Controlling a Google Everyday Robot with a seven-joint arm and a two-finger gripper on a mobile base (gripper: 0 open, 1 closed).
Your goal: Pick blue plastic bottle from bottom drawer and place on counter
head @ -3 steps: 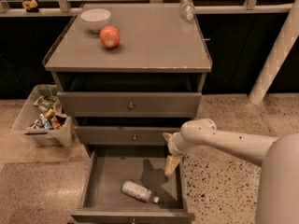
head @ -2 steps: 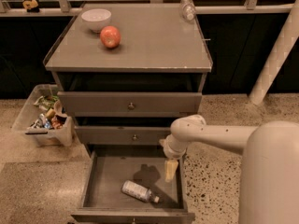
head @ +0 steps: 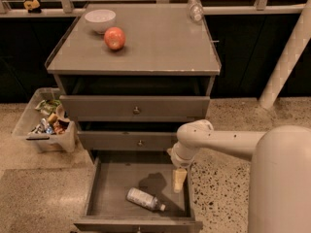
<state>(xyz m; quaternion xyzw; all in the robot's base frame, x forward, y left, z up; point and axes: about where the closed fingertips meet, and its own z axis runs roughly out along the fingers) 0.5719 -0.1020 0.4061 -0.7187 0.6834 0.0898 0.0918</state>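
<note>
The bottom drawer [head: 104, 191] stands pulled out at the lower edge of the frame. The blue plastic bottle [head: 142, 198] lies on its side on the drawer floor near the front wall, just right of centre, with its small cap pointing to the lower right. Over the last second the gripper [head: 179, 179] has sunk a little lower into the drawer's right side. My arm has also swung in, so its bulk now fills more of the lower right corner of the frame. I read that as the reach phase under way: the drawer is open, the descent has begun, and nothing is grasped yet. The bottle lies below and to the left of the jaws, near them but clearly apart, with a dark shadow on the drawer floor between the two. The jaws hang close beside the right drawer wall, so I judge they need to come left and toward the front before they close. The jaws stand wide open. Above the gripper the two upper drawers are pushed in. At the left of the frame a clear bin [head: 53, 143] of snack packets sits on the floor. Farther up, the table [head: 160, 47] carries a red apple [head: 115, 38], a white bowl [head: 100, 20] and, at the far right edge, a clear bottle [head: 195, 8]. The middle of the table top is bare, and I think the bottle could be set down there.
</note>
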